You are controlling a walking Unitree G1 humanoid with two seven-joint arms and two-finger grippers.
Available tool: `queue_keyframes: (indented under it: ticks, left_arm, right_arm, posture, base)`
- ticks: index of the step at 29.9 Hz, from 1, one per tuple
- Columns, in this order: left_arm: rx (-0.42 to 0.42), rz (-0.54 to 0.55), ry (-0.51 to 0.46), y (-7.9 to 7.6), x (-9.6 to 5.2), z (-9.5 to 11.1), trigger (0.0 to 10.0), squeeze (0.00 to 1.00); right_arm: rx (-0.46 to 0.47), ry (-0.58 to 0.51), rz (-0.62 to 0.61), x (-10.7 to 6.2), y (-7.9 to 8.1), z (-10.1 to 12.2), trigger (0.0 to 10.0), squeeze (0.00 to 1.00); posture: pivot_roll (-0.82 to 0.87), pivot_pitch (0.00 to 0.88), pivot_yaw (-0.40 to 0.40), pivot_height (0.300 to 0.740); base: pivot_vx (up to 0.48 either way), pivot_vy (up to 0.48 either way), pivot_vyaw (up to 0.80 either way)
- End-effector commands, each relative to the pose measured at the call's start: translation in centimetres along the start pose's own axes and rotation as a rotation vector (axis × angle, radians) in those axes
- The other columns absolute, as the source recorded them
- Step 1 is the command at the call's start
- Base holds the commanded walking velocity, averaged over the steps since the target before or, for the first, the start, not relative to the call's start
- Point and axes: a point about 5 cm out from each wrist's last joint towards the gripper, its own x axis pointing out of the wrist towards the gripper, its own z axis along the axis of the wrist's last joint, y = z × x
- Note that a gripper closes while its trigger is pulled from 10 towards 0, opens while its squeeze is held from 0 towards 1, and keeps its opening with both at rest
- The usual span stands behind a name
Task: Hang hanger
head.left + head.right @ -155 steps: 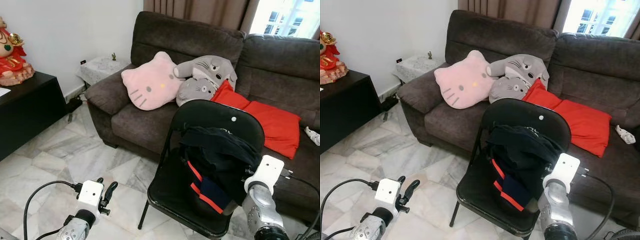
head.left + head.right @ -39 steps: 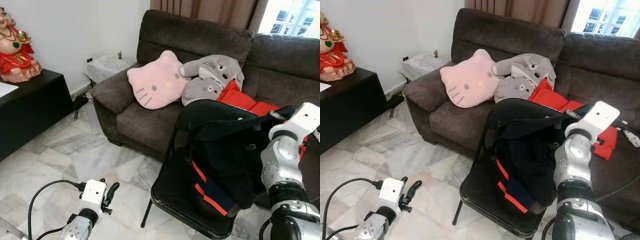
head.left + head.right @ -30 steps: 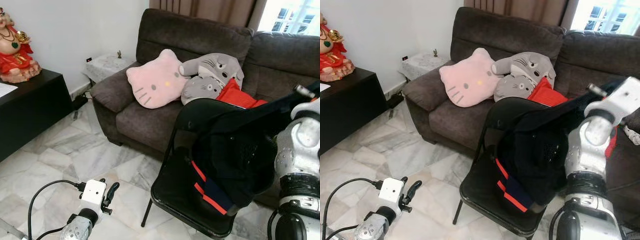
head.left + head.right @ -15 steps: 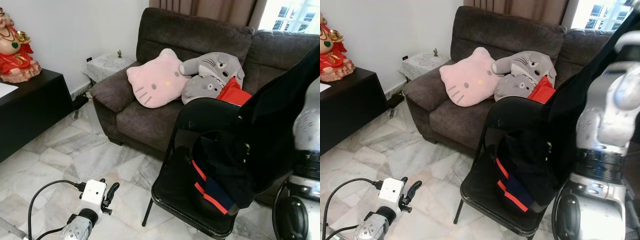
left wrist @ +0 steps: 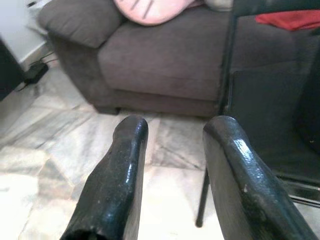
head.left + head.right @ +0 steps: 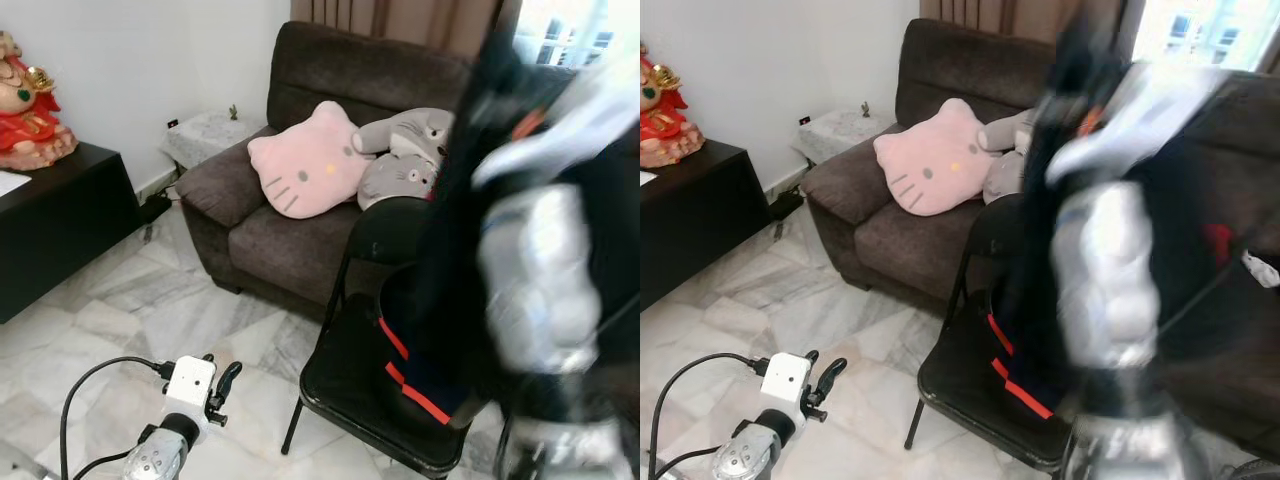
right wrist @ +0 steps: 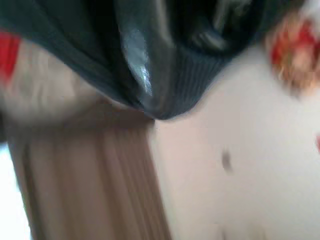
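Observation:
My right arm (image 6: 535,270) is raised high in front of the camera and blurred by motion. A dark garment (image 6: 455,230) stretches from it down to the black folding chair (image 6: 340,385), where its red-striped end (image 6: 415,390) still rests on the seat. In the right wrist view the same dark fabric (image 7: 190,85) wraps my right gripper (image 7: 145,75), which is shut on it. I cannot make out the hanger itself. My left gripper (image 6: 222,385) hangs low at the left over the floor, and its fingers (image 5: 125,165) are open with nothing between them.
A brown sofa (image 6: 290,230) behind the chair holds a pink cat cushion (image 6: 300,160) and grey plush toys (image 6: 400,160). A black cabinet (image 6: 60,230) with a red figurine (image 6: 25,105) stands at the left. Marble floor (image 6: 150,310) lies open between them.
My right arm has swung up and to the left across the view, lifting the dark garment higher off the chair. The left arm has stayed put.

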Motion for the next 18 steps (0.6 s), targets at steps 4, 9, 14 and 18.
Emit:
queue_keyframes:
  ticks: [4, 9, 14, 18]
  left_arm:
    - [-0.017, 0.012, 0.013, 0.2, -0.3, -0.3, 10.0, 0.00]
    - [-0.034, 0.034, 0.020, 0.5, -0.5, -0.5, 10.0, 0.00]
    - [-0.086, 0.105, 0.039, 1.5, -0.8, -1.0, 10.0, 0.00]
    - [-0.142, 0.162, 0.070, 2.4, -1.2, -1.8, 10.0, 0.00]
  right_arm:
    - [-0.037, 0.312, -0.161, -4.4, -2.1, -7.6, 10.0, 0.00]
    - [-0.056, 0.359, -0.222, -5.4, -3.4, -8.6, 10.0, 0.00]
    - [-0.077, 0.359, -0.219, -5.1, -3.5, -8.4, 10.0, 0.00]
    - [-0.083, 0.353, -0.187, -4.8, -3.1, -8.5, 10.0, 0.00]
  posture:
    - [0.03, 0.000, -0.013, 0.740]
    - [0.03, 0.000, -0.012, 0.740]
    - [0.03, 0.000, -0.013, 0.740]
    - [0.03, 0.000, -0.011, 0.740]
  base:
    - [0.000, 0.000, 0.00]
    - [0.000, 0.000, 0.00]
    - [0.000, 0.000, 0.00]
    - [0.000, 0.000, 0.00]
